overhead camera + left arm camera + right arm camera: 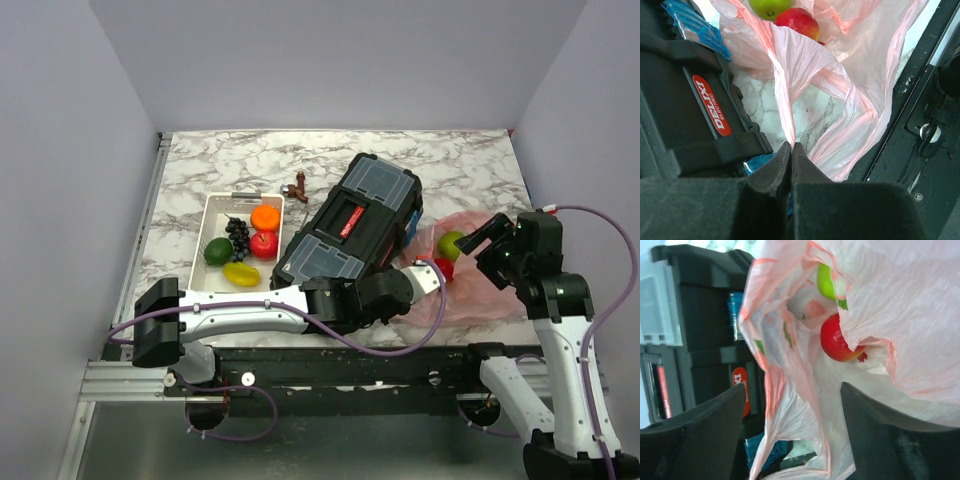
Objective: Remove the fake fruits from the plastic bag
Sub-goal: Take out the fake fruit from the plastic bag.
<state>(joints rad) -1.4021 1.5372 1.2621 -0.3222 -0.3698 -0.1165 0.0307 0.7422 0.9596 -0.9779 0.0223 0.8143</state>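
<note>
The pink plastic bag (480,290) lies on the table right of the toolbox, its mouth held up. Inside it a green round fruit (451,243) and a red apple (444,268) show. My left gripper (432,276) is shut on a fold of the bag's edge (791,142); the green fruit (769,7) and the apple (797,22) lie beyond it. My right gripper (488,240) is open at the bag's right side. In the right wrist view its jaws (792,402) stand wide apart with loose bag film (790,405) between them, and the apple (835,340) and green fruit (826,282) lie ahead.
A black toolbox (350,230) lies tilted at mid-table, close against the bag. Left of it, a white tray (208,212) holds an orange (265,217), grapes (238,233), a red fruit (264,244), a green one (218,251) and a yellow one (241,273). A small brown figure (297,187) stands behind.
</note>
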